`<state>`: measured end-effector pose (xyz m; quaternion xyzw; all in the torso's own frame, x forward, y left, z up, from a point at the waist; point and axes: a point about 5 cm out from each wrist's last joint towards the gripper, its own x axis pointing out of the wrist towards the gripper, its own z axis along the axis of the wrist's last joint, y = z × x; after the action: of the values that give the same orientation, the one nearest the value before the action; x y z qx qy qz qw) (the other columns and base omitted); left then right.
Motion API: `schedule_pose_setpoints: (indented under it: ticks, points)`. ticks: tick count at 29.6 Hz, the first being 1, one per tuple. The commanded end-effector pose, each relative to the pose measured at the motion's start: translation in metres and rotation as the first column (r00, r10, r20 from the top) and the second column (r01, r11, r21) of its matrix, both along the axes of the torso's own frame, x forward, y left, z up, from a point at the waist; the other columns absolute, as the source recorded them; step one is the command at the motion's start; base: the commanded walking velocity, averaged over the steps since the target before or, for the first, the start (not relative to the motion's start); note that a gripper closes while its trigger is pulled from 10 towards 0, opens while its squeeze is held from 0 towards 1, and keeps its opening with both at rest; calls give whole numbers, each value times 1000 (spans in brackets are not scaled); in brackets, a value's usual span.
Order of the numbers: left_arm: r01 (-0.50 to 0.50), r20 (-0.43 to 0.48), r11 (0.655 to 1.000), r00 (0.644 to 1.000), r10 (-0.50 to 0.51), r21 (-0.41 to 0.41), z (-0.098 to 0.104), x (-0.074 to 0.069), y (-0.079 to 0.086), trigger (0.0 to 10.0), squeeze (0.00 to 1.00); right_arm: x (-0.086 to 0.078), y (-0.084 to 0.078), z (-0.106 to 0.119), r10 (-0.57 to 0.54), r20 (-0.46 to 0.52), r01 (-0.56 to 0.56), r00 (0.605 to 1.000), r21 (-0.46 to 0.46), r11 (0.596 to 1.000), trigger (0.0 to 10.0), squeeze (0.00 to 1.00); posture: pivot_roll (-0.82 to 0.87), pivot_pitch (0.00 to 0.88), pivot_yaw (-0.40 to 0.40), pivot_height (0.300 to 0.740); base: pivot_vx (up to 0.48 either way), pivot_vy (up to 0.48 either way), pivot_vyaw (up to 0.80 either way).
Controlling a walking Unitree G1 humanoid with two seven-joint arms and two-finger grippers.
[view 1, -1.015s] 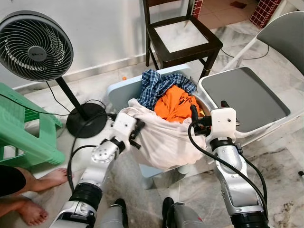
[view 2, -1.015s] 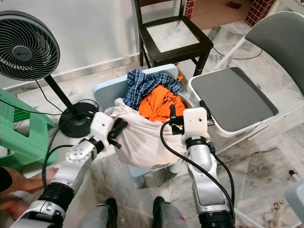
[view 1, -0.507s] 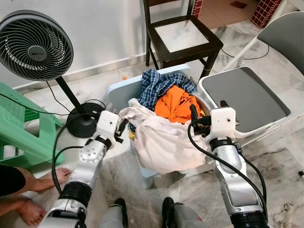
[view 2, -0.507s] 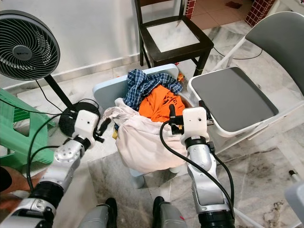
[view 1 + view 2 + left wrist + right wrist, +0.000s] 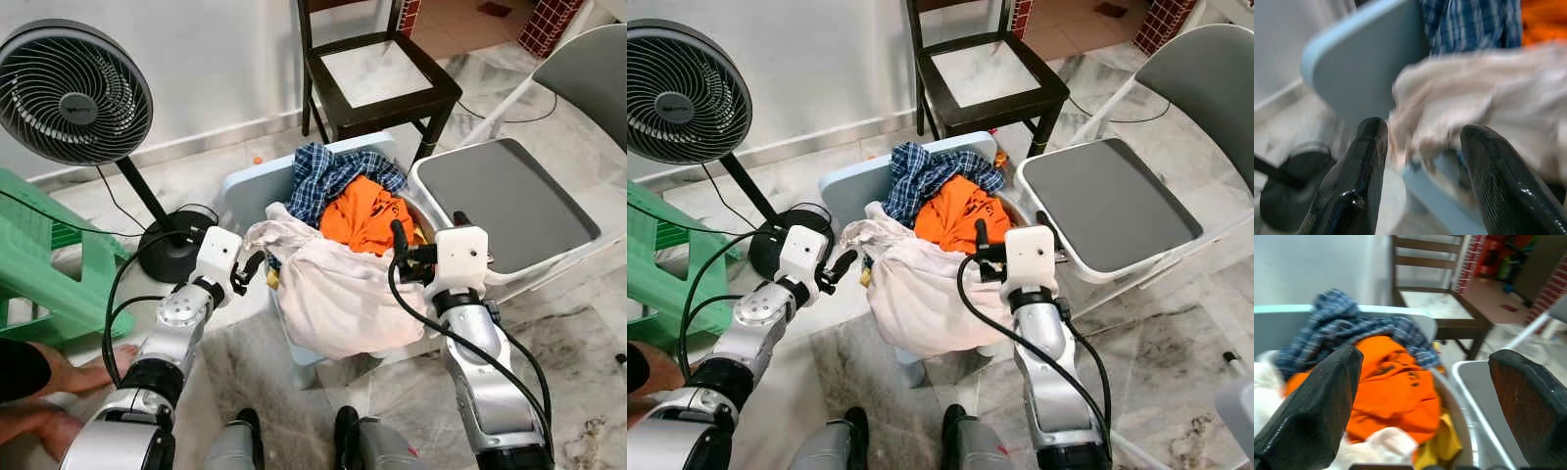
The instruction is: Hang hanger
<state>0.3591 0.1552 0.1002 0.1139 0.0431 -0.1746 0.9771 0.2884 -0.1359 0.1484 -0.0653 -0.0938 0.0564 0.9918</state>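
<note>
No hanger can be made out among the soft, limp clothes heaped on the pale blue chair (image 5: pixel 257 186), which both spread-fingered grippers, left gripper (image 5: pixel 253 270) and right gripper (image 5: pixel 399 257), flank empty.

Cream, orange and plaid clothes (image 5: pixel 343 235) lie heaped on a blue chair (image 5: pixel 250 194).

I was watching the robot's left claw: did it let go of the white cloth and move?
Yes. The left gripper has pulled back off the cream cloth, toward the fan base, and hangs open beside it.
</note>
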Motion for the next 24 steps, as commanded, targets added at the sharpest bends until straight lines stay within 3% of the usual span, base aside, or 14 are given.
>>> schedule_pose_setpoints:
  ticks: [1,7,12,13,15,22,24]
  points:
    - [13,-2,1000,1000,-13,16,-4,-2,-4,10000,0,-5,2,1,30,0,-30,1000,10,999,10000,0,70,314,-21,740,0,0,0]
    - [-4,118,1000,993,8,-30,7,-7,-15,10000,0,-20,-7,0,38,-15,-38,999,23,999,10000,0,90,318,-17,740,0,0,0]
    - [-33,199,996,979,49,-82,6,-30,-12,10000,0,-29,-15,-11,32,-62,-29,998,40,999,10000,0,103,308,-17,740,0,0,0]
    - [-59,222,995,972,77,-85,6,-39,-9,10000,0,-30,-14,-12,26,-68,-22,997,55,998,10000,0,104,313,-20,740,0,0,0]
    - [-59,222,995,972,77,-85,6,-39,-9,10000,0,-30,-14,-12,26,-68,-22,997,55,998,10000,0,104,313,-20,740,0,0,0]
    - [-134,268,989,952,146,-62,0,-72,6,10000,0,-26,0,-14,30,-79,-23,996,91,996,10000,0,141,293,-8,740,0,0,0]
    - [-132,267,989,953,144,-65,-1,-73,7,10000,0,-24,2,-15,33,-82,-25,996,104,994,10000,0,167,291,-23,740,0,0,0]
